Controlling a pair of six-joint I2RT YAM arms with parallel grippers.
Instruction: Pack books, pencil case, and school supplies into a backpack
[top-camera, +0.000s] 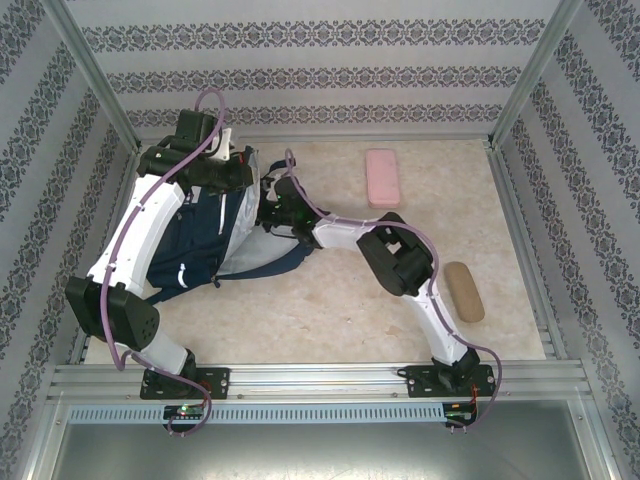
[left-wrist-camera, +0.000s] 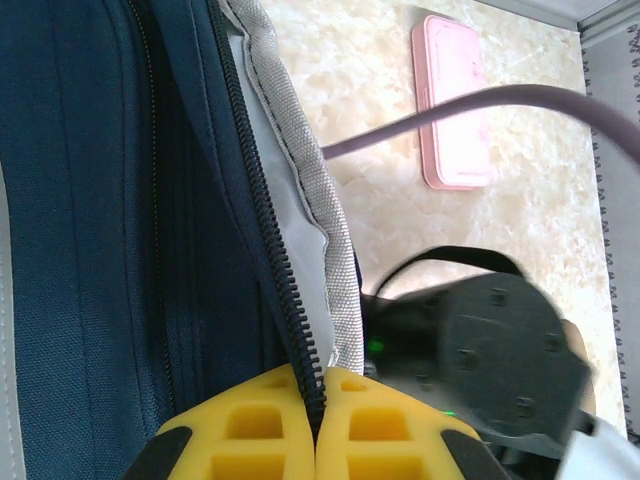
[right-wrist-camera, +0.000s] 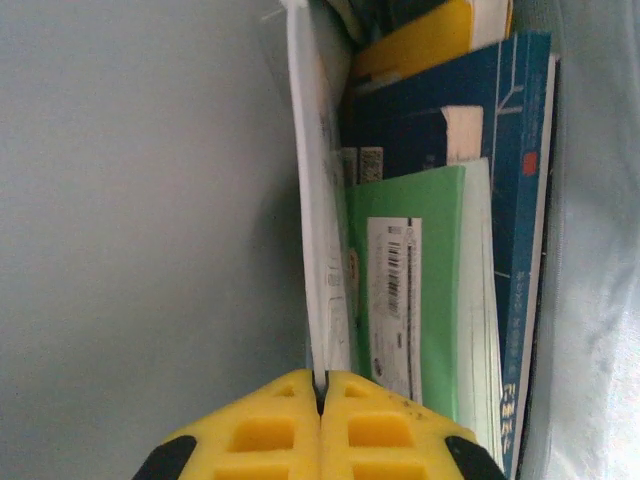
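Inside the backpack (top-camera: 200, 245), at the far left of the counter (top-camera: 340, 310), books already stand together: a green book (right-wrist-camera: 445, 300), a dark blue book (right-wrist-camera: 500, 120) and a yellow-orange book (right-wrist-camera: 420, 40). The school supplies packet (right-wrist-camera: 318, 230) sits just beside them, its thin edge pinched between the closed fingers of the right tool (right-wrist-camera: 320, 385). The pink pencil case (top-camera: 382, 178) lies out on the counter, well right of the bag, so packing it looks like what is left. The right arm bends at the elbow and reaches left into the bag's mouth. The left arm stretches far, and the left tool (left-wrist-camera: 318, 400) is clamped on the zip edge, apparently holding the bag open.
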